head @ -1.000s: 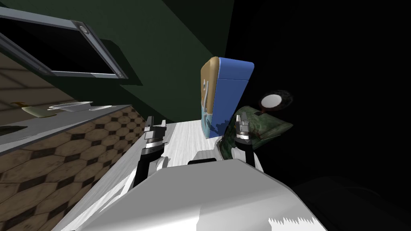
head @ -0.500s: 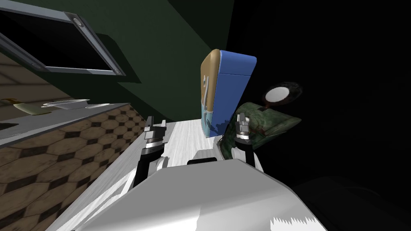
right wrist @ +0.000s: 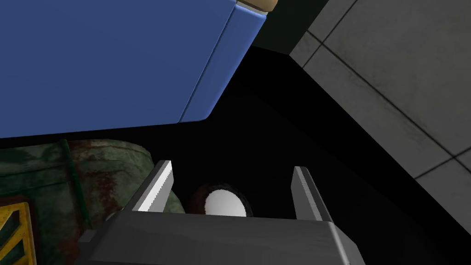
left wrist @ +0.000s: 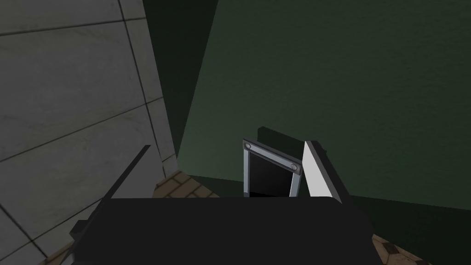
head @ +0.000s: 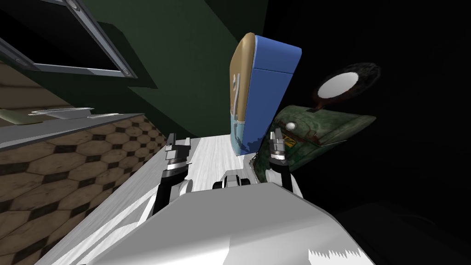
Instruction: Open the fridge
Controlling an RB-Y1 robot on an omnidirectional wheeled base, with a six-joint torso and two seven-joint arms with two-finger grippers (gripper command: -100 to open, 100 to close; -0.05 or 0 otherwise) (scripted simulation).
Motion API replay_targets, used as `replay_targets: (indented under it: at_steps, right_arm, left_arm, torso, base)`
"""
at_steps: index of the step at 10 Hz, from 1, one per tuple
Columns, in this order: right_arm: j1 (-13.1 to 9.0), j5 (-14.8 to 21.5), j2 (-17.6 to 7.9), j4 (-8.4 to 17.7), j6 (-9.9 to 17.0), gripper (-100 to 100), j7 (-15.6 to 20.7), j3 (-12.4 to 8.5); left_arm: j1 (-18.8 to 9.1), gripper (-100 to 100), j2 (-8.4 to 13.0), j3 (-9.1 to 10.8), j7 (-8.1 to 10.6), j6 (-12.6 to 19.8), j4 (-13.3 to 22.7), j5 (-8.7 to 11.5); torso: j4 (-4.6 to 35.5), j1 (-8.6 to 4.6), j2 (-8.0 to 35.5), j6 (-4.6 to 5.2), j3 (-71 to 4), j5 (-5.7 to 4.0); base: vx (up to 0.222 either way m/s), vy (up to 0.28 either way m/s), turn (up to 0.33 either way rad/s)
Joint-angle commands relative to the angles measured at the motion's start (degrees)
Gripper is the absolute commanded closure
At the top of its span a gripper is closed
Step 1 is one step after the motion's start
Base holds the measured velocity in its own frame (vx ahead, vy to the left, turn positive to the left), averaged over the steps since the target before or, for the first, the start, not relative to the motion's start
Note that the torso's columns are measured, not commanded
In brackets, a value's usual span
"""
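The right gripper [head: 276,136] is held open, its two light grey blade fingers spread wide with nothing between them. The left gripper [head: 179,139] is likewise spread wide and empty, raised near a counter faced with brown hexagonal tiles [head: 83,156]. The tall, round-cornered fridge with blue sides and a tan front [head: 269,87] is found ahead, standing upright on the pale floor, close to the right gripper. It lies nearer the right gripper, with a green, rust-stained bin [head: 322,126] just beside it. Its tan door is turned towards the robot's left, and a pale upright handle [head: 236,99] is carried there. The door is judged closed, the approach unfinished.
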Motion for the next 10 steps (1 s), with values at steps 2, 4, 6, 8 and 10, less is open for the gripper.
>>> replay_targets:
  at_steps: [2,4,6,8,10]
  right_arm:
    - [-1.4,1.5,-5.2,1.0,0.5,-100,2.0,0.4]
    - [-3.1,3.6,-7.8,2.1,1.1,-100,4.4,1.1]
    - [-5.4,6.2,-9.5,3.4,1.8,-100,7.7,2.0]
    - [-8.1,9.4,-10.6,4.9,2.6,-100,10.8,3.1]
    - [-9.6,11.2,-10.9,5.7,3.0,-100,13.7,3.7]
  left_arm:
    - [0.0,0,0.0,0.0,0.0,0.0,0.0,0.0]
    - [0.0,0,0.0,0.0,0.0,0.0,0.0,0.0]
    - [0.0,0,0.0,0.0,0.0,0.0,0.0,0.0]
    - [0.0,0,0.0,0.0,0.0,0.0,0.0,0.0]
    - [0.0,0,0.0,0.0,0.0,0.0,0.0,0.0]
  torso:
    - [0.7,0.01,0.7,0.0,-1.4,0.0]
    - [0.8,0.04,0.7,0.0,-1.4,0.01]
    - [0.8,0.06,0.7,-0.01,-1.5,0.01]
    - [0.8,0.02,0.7,0.0,-1.5,0.01]
    - [0.8,-0.07,0.9,0.01,-1.4,-0.02]
  base:
    - [0.027,0.017,-0.011]
    - [0.053,0.037,-0.029]
    - [0.088,0.061,-0.035]
    - [0.106,0.071,-0.037]
    - [0.069,0.056,-0.014]
